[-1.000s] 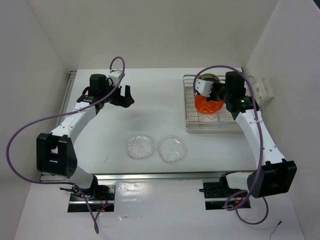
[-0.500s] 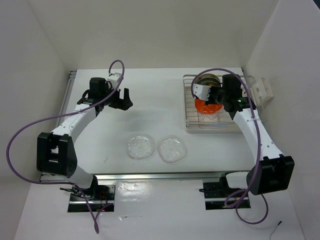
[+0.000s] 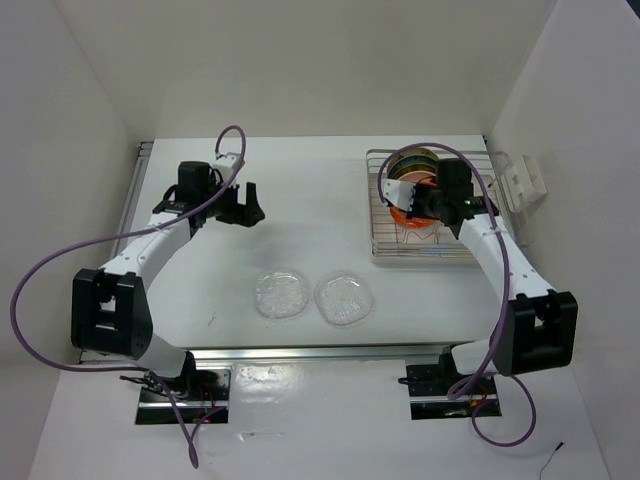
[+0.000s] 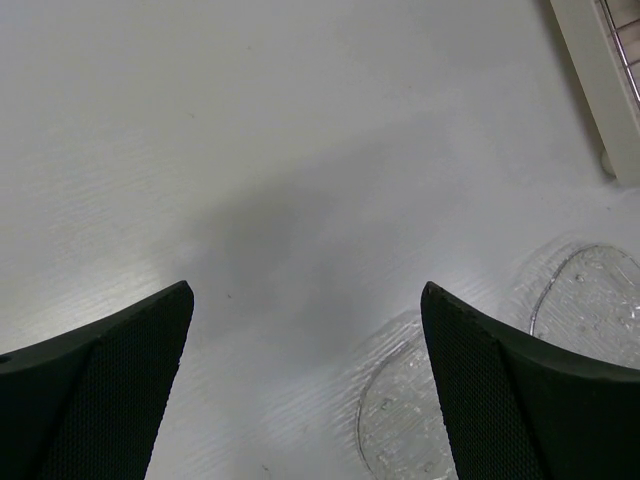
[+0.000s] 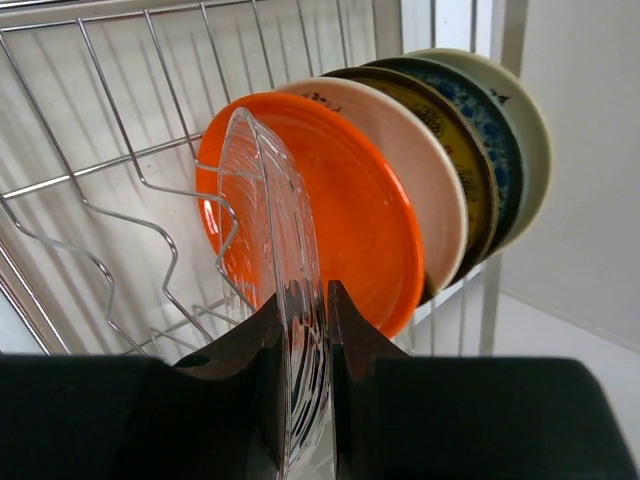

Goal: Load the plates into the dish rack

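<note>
Clamps a clear glass plate by its rim in the right gripper, fingers pressed on both faces, with the plate upright on edge. Holds it inside the dish rack, at the far right of the table, just beside the orange plate on that plate's near side. Cannot tell whether the glass rests on the wires.

Shows four more plates behind the orange one, standing on edge in a close row: cream plate, brown plate with gold pattern, teal patterned plate, and pale tan plate at the far end.

Hangs the left gripper above bare table on the left, well apart from the rack, fingers spread wide with nothing between them.

Leaves two more clear plates lying flat near the middle of the table, side by side and just apart: left glass plate and right glass plate, both near the left gripper's view.
</note>
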Controlling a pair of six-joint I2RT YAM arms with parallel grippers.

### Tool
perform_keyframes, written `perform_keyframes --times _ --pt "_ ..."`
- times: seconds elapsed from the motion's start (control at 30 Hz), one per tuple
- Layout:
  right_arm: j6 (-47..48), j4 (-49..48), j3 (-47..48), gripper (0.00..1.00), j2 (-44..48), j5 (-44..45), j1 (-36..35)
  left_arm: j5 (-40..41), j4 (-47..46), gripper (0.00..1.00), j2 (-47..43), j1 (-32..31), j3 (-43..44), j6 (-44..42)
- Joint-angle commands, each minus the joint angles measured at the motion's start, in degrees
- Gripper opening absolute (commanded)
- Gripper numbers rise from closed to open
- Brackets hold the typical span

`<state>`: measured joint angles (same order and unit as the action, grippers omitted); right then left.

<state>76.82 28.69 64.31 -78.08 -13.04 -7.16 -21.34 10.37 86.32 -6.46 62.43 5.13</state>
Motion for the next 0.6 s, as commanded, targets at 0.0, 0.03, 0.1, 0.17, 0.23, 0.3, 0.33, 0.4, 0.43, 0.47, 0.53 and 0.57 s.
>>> perform_keyframes --times 0.0,0.03,0.1,0.17,0.23,0.3,0.33,0.4,0.43,0.47,0.53,0.57 --pt "-3.4 -5.7 -1.3 0.07 -0.9 -0.7 0.3 -2.1 2.8 1.00 -4.1 0.3 -2.0 3.0" --pt "-6.1 -6.4 -1.3 0.13 -1.5 -0.7 0.3 -2.1 3.7 1.00 -4.6 0.3 -2.5 3.7" --pt "-12.7 -6.5 0.6 0.32 -1.5 -1.7 0.3 -1.4 5.8 1.00 -6.4 0.3 -4.5 6.6" --pt "-19.7 -4.7 4.7 0.59 -2.6 -4.4 0.3 -0.8 5.8 1.00 -8.1 0.3 -8.0 9.7" --pt "-30.4 -2.3 7.7 0.72 -3.2 -9.3 0.3 0.0 5.1 1.00 -11.0 0.3 -10.8 15.1" --pt "-36.2 -0.4 10.4 0.75 -3.2 -13.0 0.3 -0.6 3.4 1.00 -12.5 0.3 -14.9 17.9" --pt "-42.0 -0.4 10.4 0.77 -3.2 -14.5 0.3 -0.6 2.8 1.00 -13.2 0.3 -15.9 19.9" --pt "-47.4 -2.4 11.0 0.77 -2.4 -18.9 0.3 -2.4 2.8 1.00 -13.2 0.3 -18.2 21.2" --pt "-50.6 -3.9 11.0 0.77 -1.9 -20.0 0.3 -2.4 2.8 1.00 -12.7 0.3 -18.7 21.2" --pt "-56.6 -5.6 10.5 0.77 -1.4 -21.3 0.3 -3.3 2.8 1.00 -12.1 0.3 -18.8 21.2" --pt "-61.6 -10.6 10.5 0.77 -0.6 -23.3 0.3 -3.4 3.6 1.00 -11.4 0.3 -20.2 21.8" --pt "-65.3 -12.1 10.5 0.77 -0.6 -25.2 0.3 -3.9 3.6 1.00 -10.9 0.3 -21.2 22.3"
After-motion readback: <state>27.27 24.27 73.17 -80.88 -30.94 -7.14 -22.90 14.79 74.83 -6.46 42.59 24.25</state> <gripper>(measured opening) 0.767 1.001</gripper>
